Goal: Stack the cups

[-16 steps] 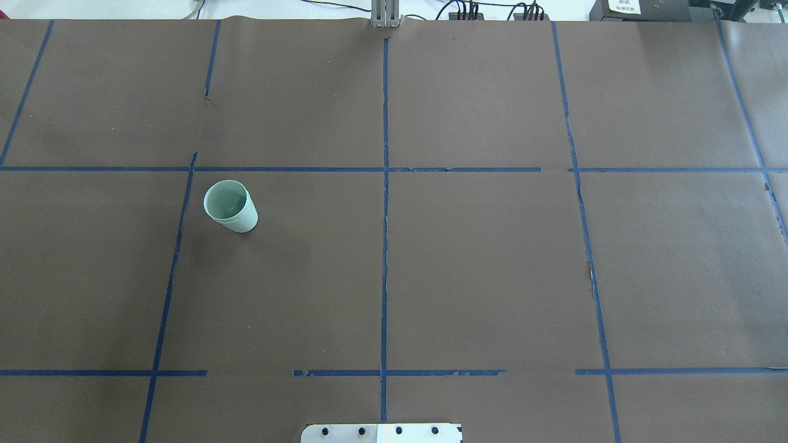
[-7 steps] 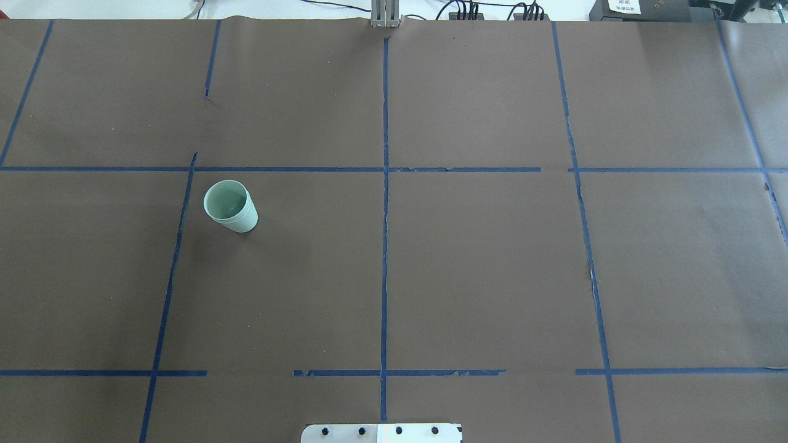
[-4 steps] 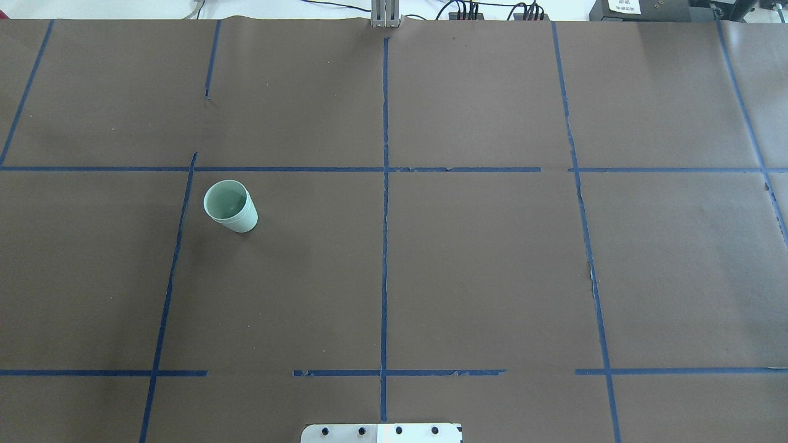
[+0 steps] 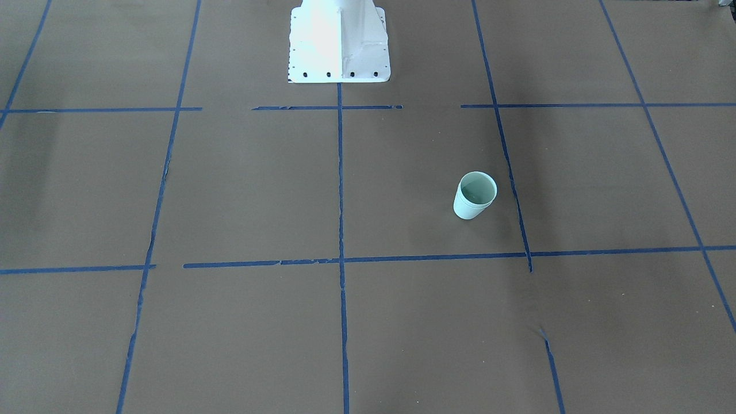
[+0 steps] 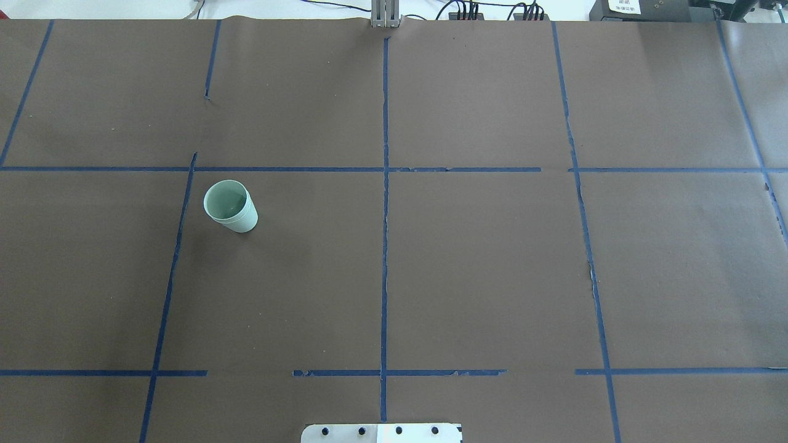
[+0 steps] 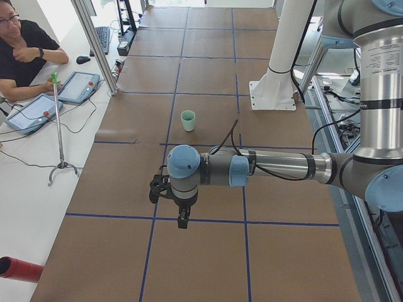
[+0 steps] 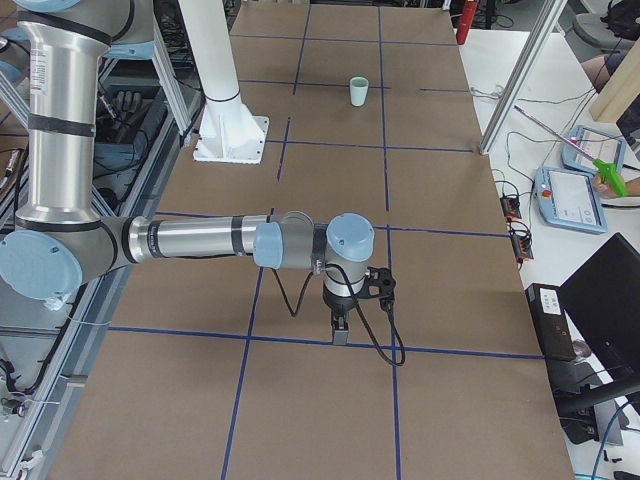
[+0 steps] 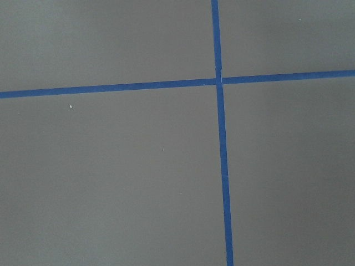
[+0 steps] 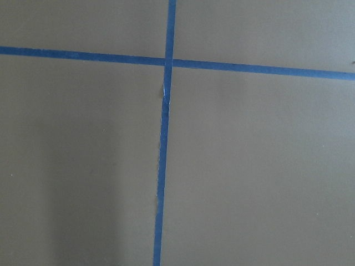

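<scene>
- Left gripper [image 6: 181,219], seen from the table's left end, hangs fingers-down over the table [image 6: 208,264], above a blue tape line [image 6: 252,223]. From here I cannot tell whether its fingers are spread or pressed together. It is well apart from the cups [image 6: 188,120], which stand farther along the table, near the white base [image 6: 272,94].
- From the right end, the right gripper [image 7: 340,330] also points down over a tape line. Again I cannot tell how far open it is. The cups [image 7: 358,91] are far from it, small and upright.
- In the front-facing view I count one upright mint-green stack [image 4: 475,195]. It shows two rims, one just under the other, so I read it as two cups, one nested in the other. It stands just beside a tape line, on the robot's left side.
- The overhead view gives me the same count: one stack of two cups [image 5: 230,206], in the left half, just right of a tape line.
- My left wrist view shows only brown table and two crossing tape lines.
- My right wrist view shows the same: brown table and two crossing tape lines.
</scene>
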